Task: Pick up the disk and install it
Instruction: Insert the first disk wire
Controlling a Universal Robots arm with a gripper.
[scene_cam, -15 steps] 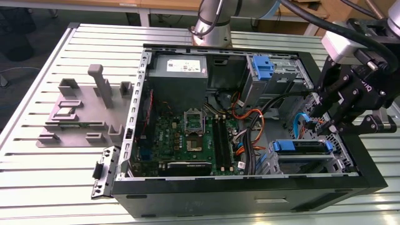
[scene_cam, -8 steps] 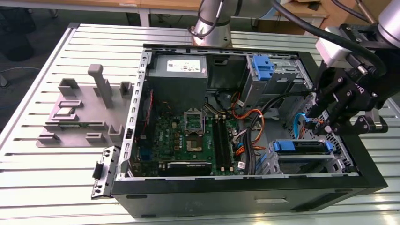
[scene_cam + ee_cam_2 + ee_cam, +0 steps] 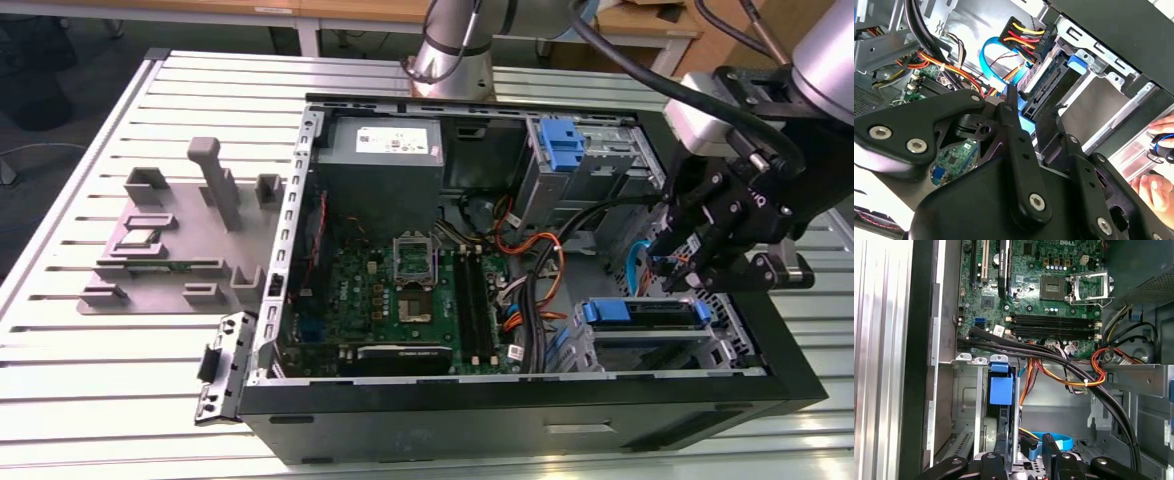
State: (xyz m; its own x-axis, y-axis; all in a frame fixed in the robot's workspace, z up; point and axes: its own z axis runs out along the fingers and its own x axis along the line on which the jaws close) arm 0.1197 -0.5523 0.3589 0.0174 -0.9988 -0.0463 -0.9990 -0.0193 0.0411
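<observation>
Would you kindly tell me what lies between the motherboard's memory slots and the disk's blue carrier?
In the first wrist view, a bundle of black cables runs across the stretch between the memory slots and the disk.

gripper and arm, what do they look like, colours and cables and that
The arm is built from round silver-grey tubes, with thick black cables looping along it toward the wrist. The gripper is matte black, with a broad rounded body and two long flat linkage fingers, each pinned with shiny silver screws. I can't make out any markings on it.
</observation>
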